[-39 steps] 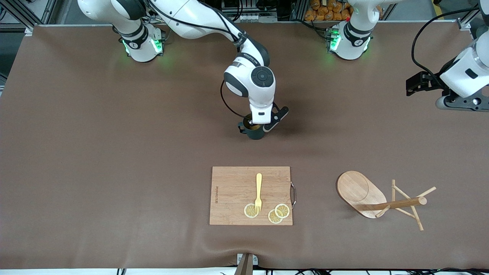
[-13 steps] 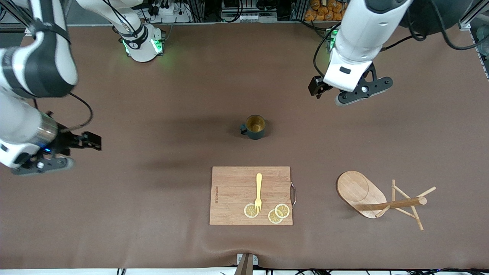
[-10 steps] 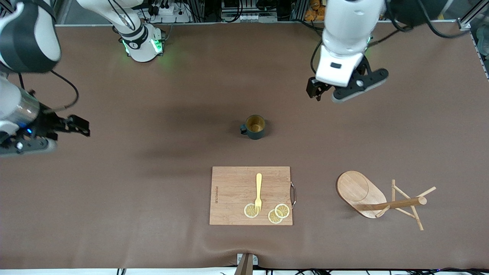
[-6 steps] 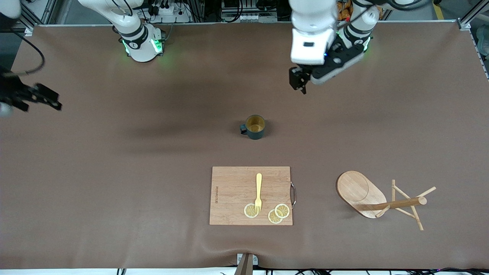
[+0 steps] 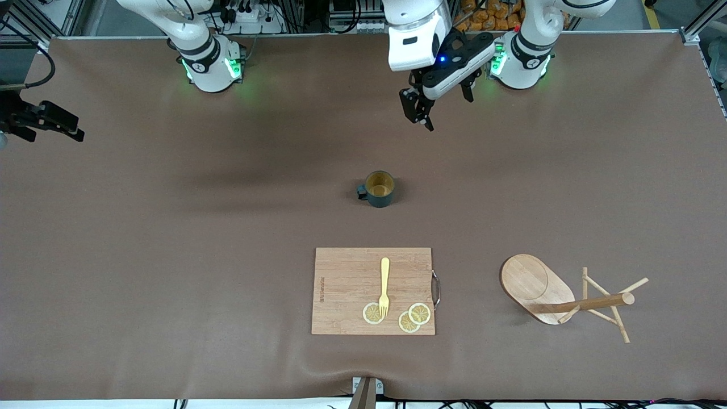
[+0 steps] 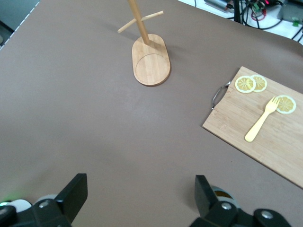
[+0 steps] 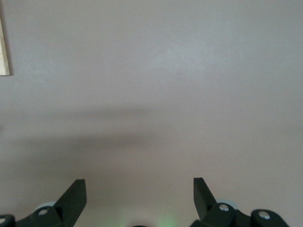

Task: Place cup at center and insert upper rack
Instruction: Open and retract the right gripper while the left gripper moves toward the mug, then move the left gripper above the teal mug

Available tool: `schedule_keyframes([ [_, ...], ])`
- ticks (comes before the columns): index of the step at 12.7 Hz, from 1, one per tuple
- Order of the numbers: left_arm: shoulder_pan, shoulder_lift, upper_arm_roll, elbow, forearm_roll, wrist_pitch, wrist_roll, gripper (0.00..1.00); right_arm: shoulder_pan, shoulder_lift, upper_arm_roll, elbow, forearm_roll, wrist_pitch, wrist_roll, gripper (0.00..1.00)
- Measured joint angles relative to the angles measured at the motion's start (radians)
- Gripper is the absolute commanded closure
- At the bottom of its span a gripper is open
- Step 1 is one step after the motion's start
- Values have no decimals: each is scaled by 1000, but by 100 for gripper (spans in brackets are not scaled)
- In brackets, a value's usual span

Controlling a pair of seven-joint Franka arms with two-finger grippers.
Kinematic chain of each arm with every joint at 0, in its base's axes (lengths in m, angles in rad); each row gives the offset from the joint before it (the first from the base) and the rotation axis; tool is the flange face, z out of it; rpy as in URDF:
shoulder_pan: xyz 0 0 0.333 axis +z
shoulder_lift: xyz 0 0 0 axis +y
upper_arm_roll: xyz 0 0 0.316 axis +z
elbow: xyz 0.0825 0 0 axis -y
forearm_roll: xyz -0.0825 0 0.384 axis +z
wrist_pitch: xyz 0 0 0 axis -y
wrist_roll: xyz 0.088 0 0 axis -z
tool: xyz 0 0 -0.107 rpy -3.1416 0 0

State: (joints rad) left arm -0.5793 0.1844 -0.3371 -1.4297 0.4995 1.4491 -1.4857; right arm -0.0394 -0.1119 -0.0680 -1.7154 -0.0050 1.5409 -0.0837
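With the cup [image 5: 379, 188] centered, the wide-open left gripper [image 5: 419, 111] should grasp the cup to put it on the upright rack [image 5: 568, 296], while the wide-open right gripper [image 5: 48, 121] waits.

My black fingers [image 6: 71, 196] hung over a plain brown table [image 5: 170, 255], where the mug [image 5: 379, 189] was dark teal with a yellowish inside, the mug tree [image 5: 559, 295] and board [image 5: 346, 284] pale wood, the fork [image 5: 384, 287] and lemon slices [image 5: 413, 317] yellow.

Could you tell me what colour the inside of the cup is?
Yellowish-tan inside the cup, dark teal outside; the front view shows it best.
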Motion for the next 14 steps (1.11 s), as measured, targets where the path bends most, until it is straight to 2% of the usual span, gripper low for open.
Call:
schedule_keyframes([
  [2, -23, 2, 1, -2, 51, -3, -53, 0, -19, 0, 0, 21, 0, -20, -1, 0],
  [5, -110, 12, 0, -15, 138, -22, -186, 0, -25, 8, 0, 52, 0, -21, -1, 0],
  [10, -297, 150, 0, -25, 312, -51, -462, 0, -32, 59, 1, 135, 0, -19, -1, 0],
  [14, -389, 220, 1, -25, 419, -99, -575, 0, -41, 62, 4, 163, 1, -25, -1, 0],
])
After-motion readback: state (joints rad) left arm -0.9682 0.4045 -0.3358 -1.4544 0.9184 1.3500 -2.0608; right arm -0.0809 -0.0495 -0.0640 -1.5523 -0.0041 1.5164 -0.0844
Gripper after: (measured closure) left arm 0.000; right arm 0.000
